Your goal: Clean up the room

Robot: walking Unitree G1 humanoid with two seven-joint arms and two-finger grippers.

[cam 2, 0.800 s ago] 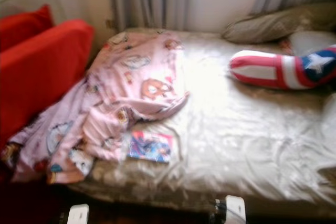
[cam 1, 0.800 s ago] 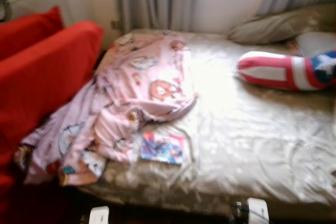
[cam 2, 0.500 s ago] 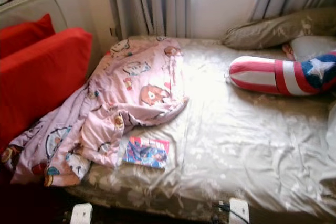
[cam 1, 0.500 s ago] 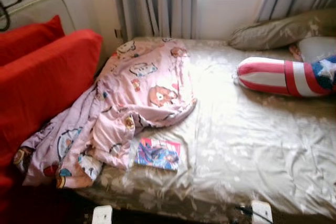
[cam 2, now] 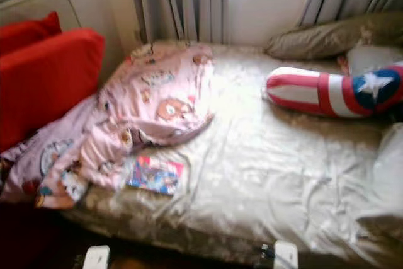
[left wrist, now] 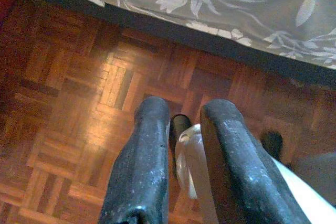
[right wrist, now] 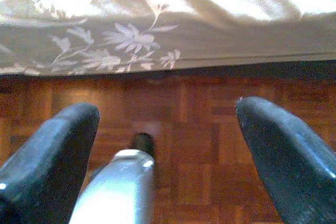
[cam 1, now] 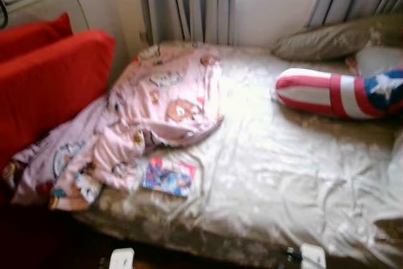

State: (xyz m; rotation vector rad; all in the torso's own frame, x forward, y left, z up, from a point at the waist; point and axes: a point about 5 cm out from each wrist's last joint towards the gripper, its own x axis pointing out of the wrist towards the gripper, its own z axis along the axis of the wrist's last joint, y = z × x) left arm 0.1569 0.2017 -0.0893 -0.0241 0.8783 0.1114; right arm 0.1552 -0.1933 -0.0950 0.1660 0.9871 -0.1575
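Note:
A crumpled pink cartoon-print blanket [cam 1: 157, 102] lies on the left part of the bed [cam 1: 283, 174] and spills over its left edge. A colourful thin book [cam 1: 167, 176] lies flat on the beige sheet just in front of the blanket. Both arms hang low by the bed's front edge, over the parquet floor [left wrist: 79, 93]. My left gripper [left wrist: 185, 111] points at the floor, its black fingers [left wrist: 149, 145] close together with nothing between them. My right gripper [right wrist: 165, 111] stands wide open and empty above the floor.
A red, white and blue star pillow [cam 1: 337, 92] and a beige pillow [cam 1: 327, 34] lie at the bed's right end. A red sofa [cam 1: 47, 80] stands tight against the bed's left side. Grey curtains [cam 1: 186, 4] and a window are behind.
The whole picture has slid left and a little up, so the camera has moved. Blanket, book and pillows lie as before.

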